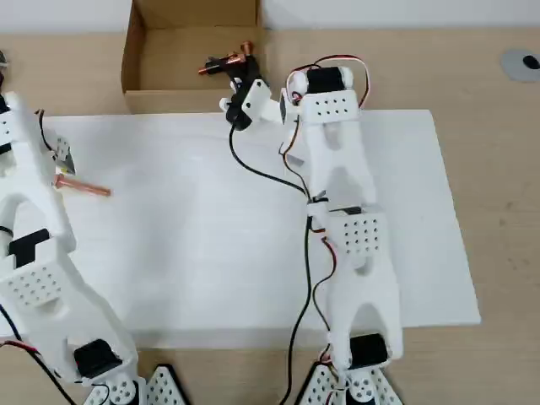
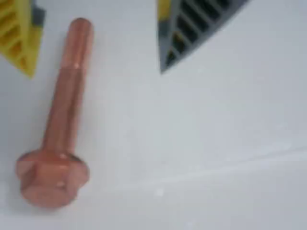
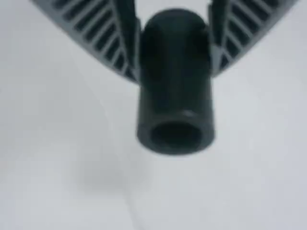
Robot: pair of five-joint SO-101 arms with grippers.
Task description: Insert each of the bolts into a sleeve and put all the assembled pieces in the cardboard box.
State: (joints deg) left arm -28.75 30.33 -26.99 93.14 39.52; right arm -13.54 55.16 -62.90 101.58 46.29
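Note:
A copper bolt (image 2: 60, 124) lies flat on the white mat (image 2: 216, 143), its flanged head away from my left gripper (image 2: 96, 71). That gripper is open, its fingertips either side of the shaft's plain end without touching it. In the high view the bolt (image 1: 84, 186) lies at the mat's left edge beside the left gripper (image 1: 61, 166). My right gripper (image 3: 173, 75) is shut on a black sleeve (image 3: 175, 120), whose open bore faces outward above the mat. It hangs at the mat's far edge (image 1: 240, 114), just in front of the cardboard box (image 1: 135, 51).
Copper bolt parts with a dark piece (image 1: 226, 62) rest at the box's near right corner. A black cable (image 1: 261, 173) trails over the mat by the right arm. A grey disc (image 1: 519, 64) sits at the table's far right.

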